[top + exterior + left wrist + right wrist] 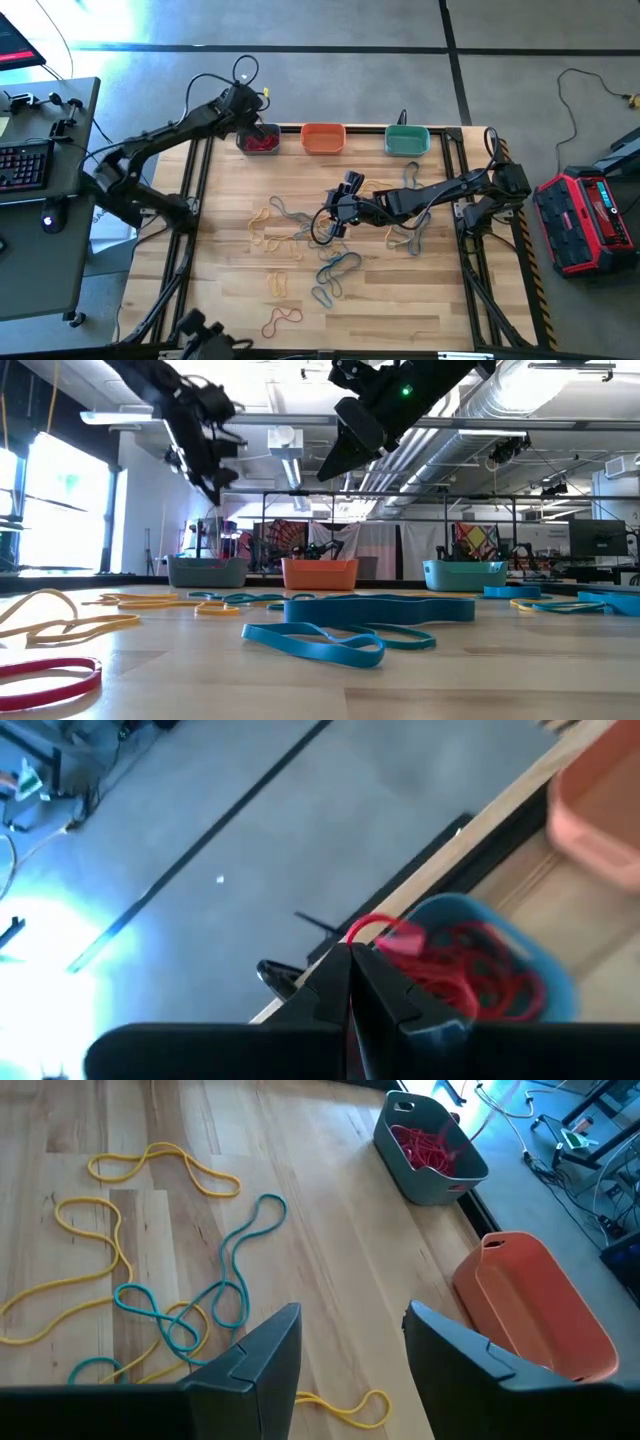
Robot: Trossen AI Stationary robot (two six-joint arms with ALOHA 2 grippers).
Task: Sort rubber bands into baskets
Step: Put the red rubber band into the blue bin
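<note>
The rubber bands [300,235] are thin, limp loops lying flat and partly tangled across the middle of the wooden table [440,300]: yellow ones toward the left of the scatter, teal-blue ones through the middle and front, and one red loop [282,319] alone near the front edge; the overlaps make an exact count of each colour impossible. Three baskets stand in a row along the far edge. The grey-blue basket [258,141] holds a heap of red bands, while the orange basket [322,138] and the teal basket [407,140] show no bands inside. The left gripper [352,982] hangs over the grey-blue basket with its fingers pressed together, and a red band [372,927] loops up right at their tips. The right gripper [348,1350] hovers above the middle of the table over the tangle, its fingers spread apart and holding nothing.
</note>
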